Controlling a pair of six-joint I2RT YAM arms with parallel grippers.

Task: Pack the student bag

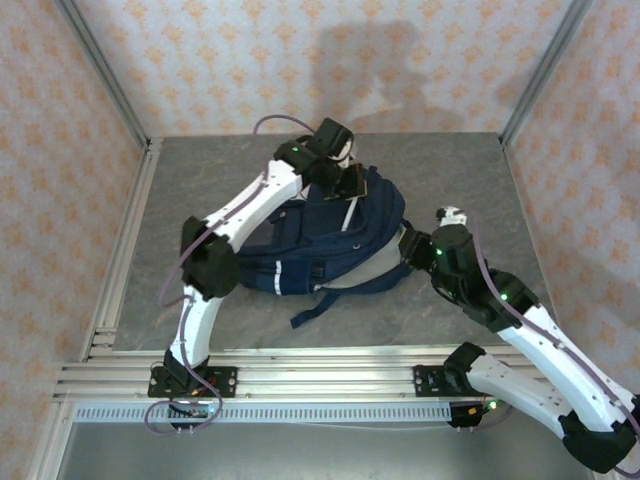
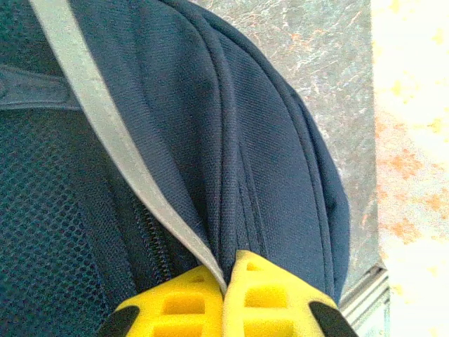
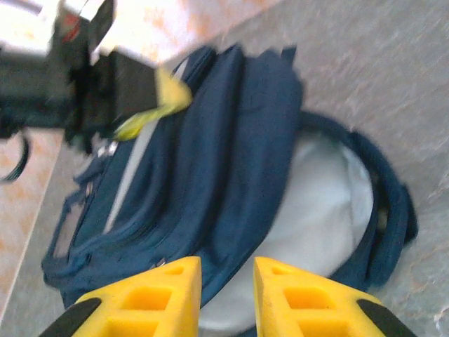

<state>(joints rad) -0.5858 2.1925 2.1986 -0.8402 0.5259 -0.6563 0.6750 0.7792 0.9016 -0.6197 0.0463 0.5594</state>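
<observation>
The student bag [image 1: 325,240], a large navy blue fabric backpack, is lying mid-table on the grey stone-patterned table [image 1: 450,170], its long axis running from near left to far right. Its far edge is being pinched by the left gripper [image 2: 225,270], fingers closed on a grey stripe [image 2: 105,119]. The right gripper [image 3: 228,274] is being held by the bag's right side, fingers narrowly apart.

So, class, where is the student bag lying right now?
In the top view, the student bag lies mid-table between both arms, left gripper pinching its far end.
</observation>
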